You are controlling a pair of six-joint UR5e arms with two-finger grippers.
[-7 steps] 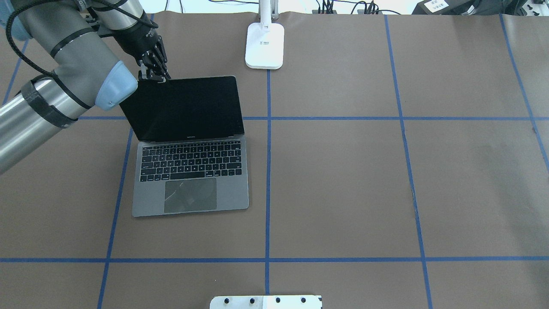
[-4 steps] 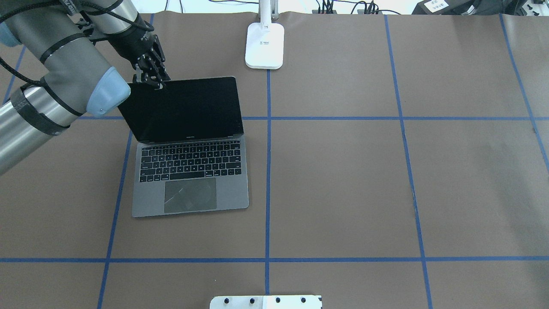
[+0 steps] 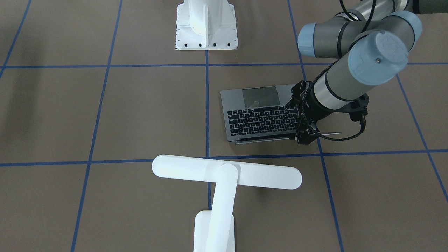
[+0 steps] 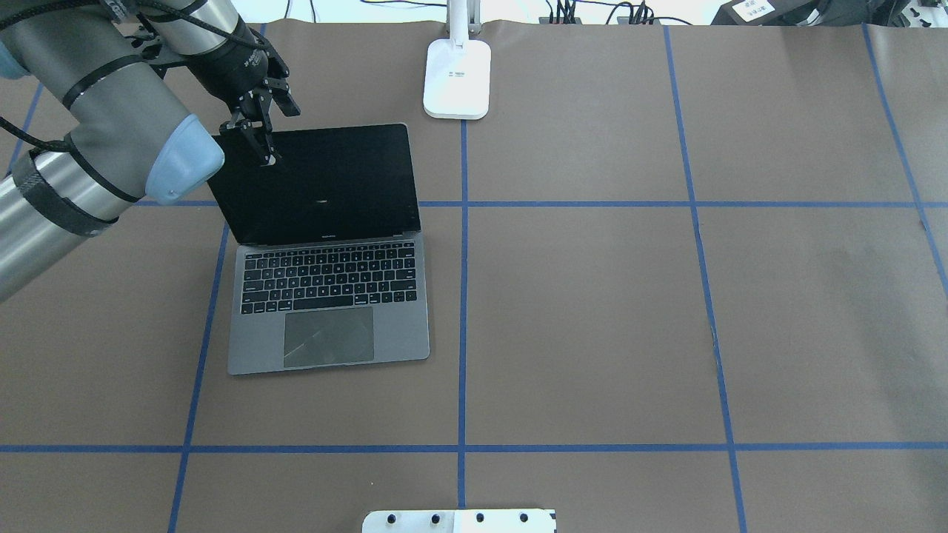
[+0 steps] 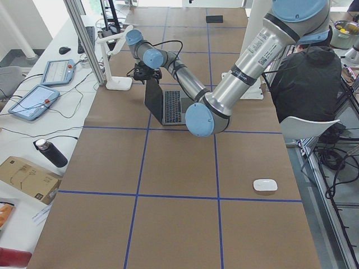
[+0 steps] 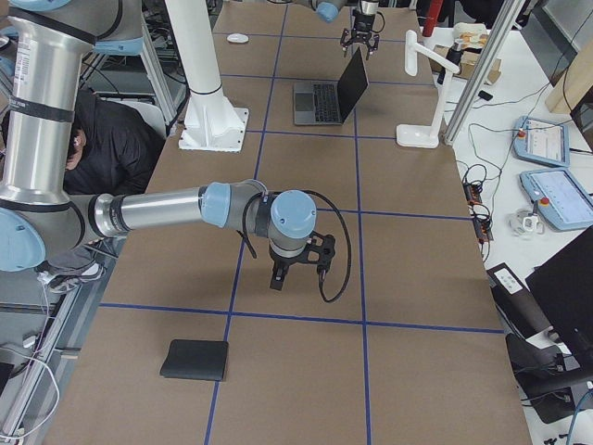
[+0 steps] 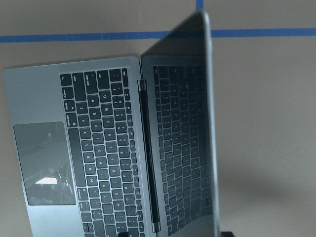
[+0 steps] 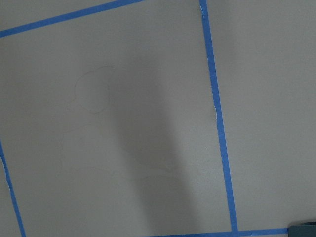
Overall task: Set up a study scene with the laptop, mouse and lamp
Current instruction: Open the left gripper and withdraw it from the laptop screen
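The dark-grey laptop (image 4: 329, 296) stands open on the table's left half, its black screen upright and tilted back; it also shows in the front view (image 3: 259, 115) and the left wrist view (image 7: 98, 148). My left gripper (image 4: 275, 133) is open, its fingers on either side of the lid's top left corner. The white lamp (image 4: 457, 78) stands behind the laptop, its bar head (image 3: 226, 172) level. The white mouse (image 5: 265, 185) lies far off at the table's left end. My right gripper (image 6: 278, 278) hangs low over bare table; it is open.
A black square mat (image 6: 195, 360) lies at the table's right end. The white pedestal (image 3: 206, 24) stands at the robot's side, mid-table. Blue tape lines cross the brown table. Tablets, cables and a person sit beyond the table edges.
My left gripper, shut on the lid's top corner before, has opened. The lid's top edge has moved a little farther back.
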